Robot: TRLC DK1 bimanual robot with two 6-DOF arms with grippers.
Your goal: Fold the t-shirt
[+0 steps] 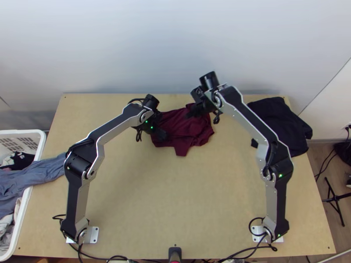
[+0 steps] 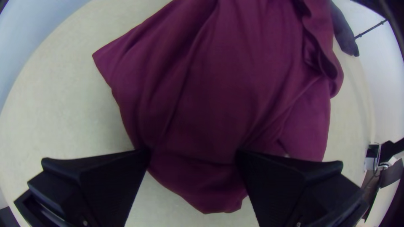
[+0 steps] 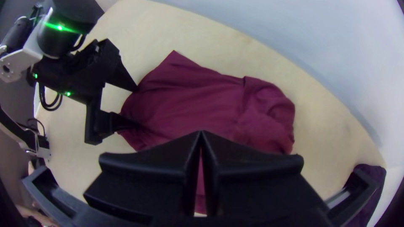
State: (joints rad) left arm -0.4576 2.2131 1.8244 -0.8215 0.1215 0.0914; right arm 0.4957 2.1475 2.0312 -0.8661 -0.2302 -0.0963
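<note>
Left gripper (image 1: 163, 133): fingers parted, at the t-shirt's left end. Right gripper (image 1: 189, 114): clenched, tips together, above its right part. Maroon t-shirt (image 1: 177, 127) rumpled, bunched at far right, near the table's (image 1: 175, 188) far edge. Wood stretches from it toward the arm bases. Dark garment (image 1: 274, 118) overhangs right edge. White print on black cloth (image 1: 26, 162), basket (image 1: 42, 142).

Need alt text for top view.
Rumpled maroon t-shirt near the far edge of a wooden table, left gripper at its left side, right gripper above its far part. Dark cloth lies at right; white laundry basket at left.
</note>
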